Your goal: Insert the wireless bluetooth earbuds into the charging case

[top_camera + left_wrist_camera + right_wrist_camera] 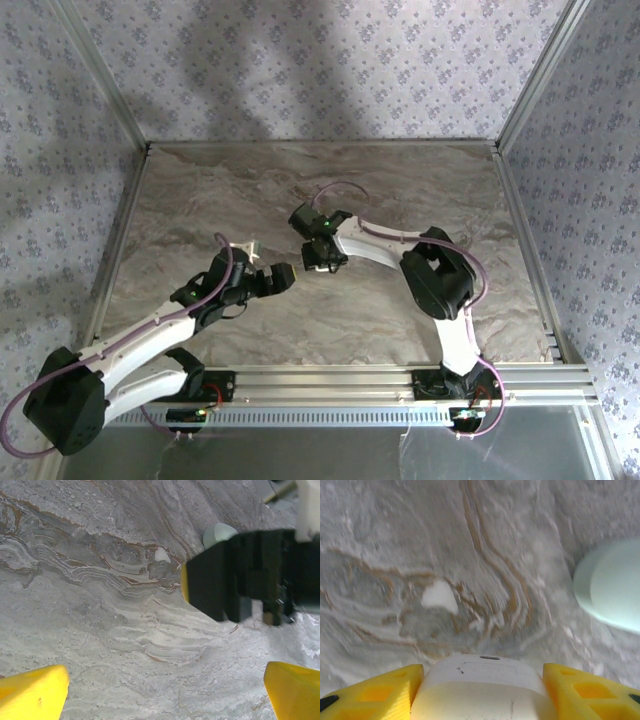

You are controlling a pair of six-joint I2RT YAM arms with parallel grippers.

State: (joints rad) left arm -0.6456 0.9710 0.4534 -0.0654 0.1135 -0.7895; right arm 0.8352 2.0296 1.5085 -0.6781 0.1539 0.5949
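My left pincer [164, 694] stands wide apart over the marbled tabletop [75, 610], gripping nothing. From the gap between its yellow tips, one small white patch of the marble shows at about twelve o'clock, well ahead of me. The rounded top of a mint oval case [218, 533] shows beyond it at one o'clock. From above, my two pincers sit close together mid-table, the left at roughly eight o'clock of the right. My right pincer [482, 692] is clamped on a white case [480, 677], yellow fingers [375, 695] pressed against both its sides. From that wrist the white marble patch shows at eleven o'clock, near the white case but apart from it. The mint case lies off at two o'clock, well apart from the patch.
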